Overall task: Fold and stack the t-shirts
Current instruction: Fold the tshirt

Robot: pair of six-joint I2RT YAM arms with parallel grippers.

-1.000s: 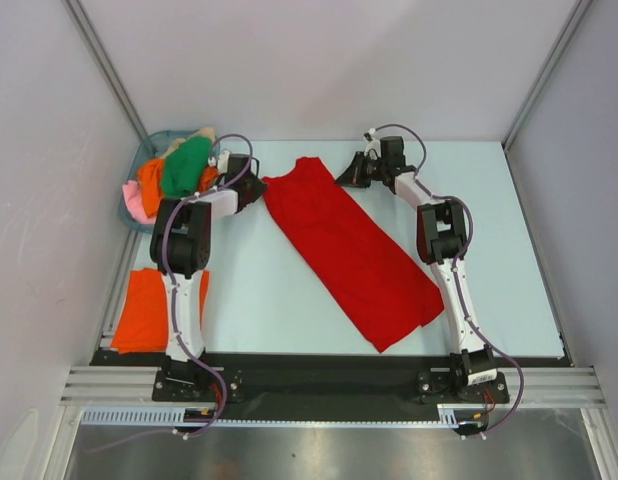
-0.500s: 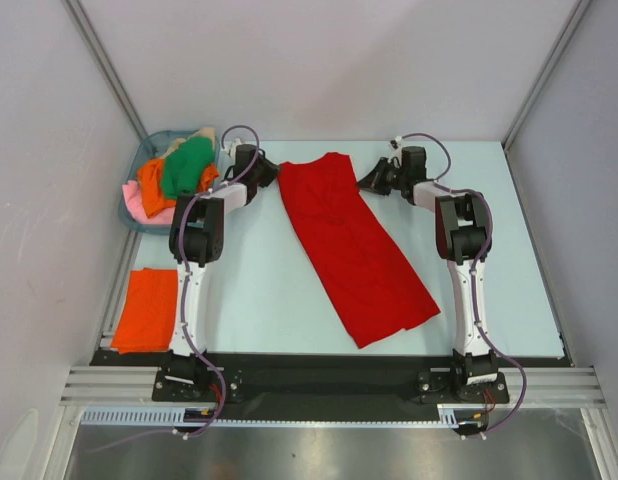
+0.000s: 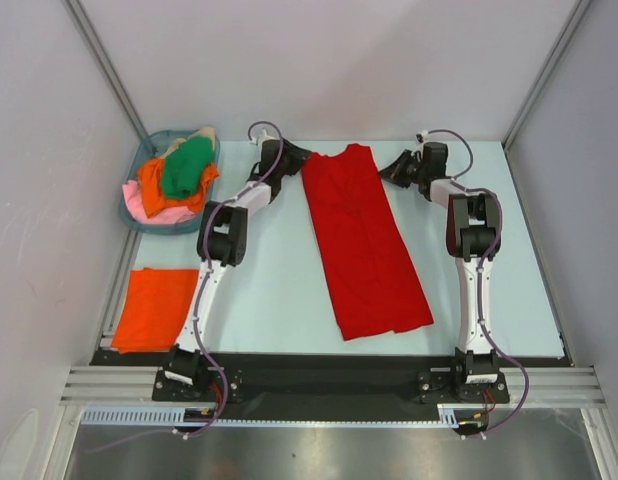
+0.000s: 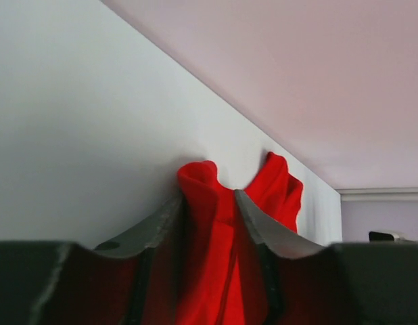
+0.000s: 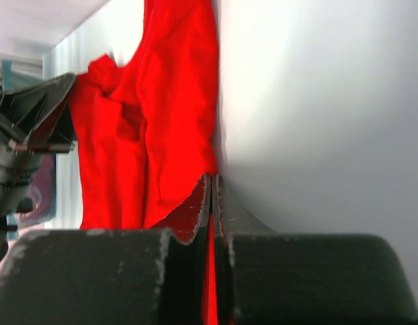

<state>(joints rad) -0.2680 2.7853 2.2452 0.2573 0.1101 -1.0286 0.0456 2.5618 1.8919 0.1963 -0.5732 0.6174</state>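
Progress: orange t-shirt (image 3: 154, 308) lying folded, lower left of frame. Red t-shirt (image 3: 364, 245) lying lengthwise at centre, folding judged part-way; left gripper (image 4: 209, 223) part-open at one top corner, right gripper pinching the other, jaws clamped on cloth. Remaining shirts (image 3: 181, 172) waiting heaped in basket (image 3: 147, 150), upper left.

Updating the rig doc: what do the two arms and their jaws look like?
Both the left arm and right arm have white links with black joint housings. A thin purple cable loops along each. The jaws are dark grey, tapering to points, with pale scuffs on their edges in the wrist views.
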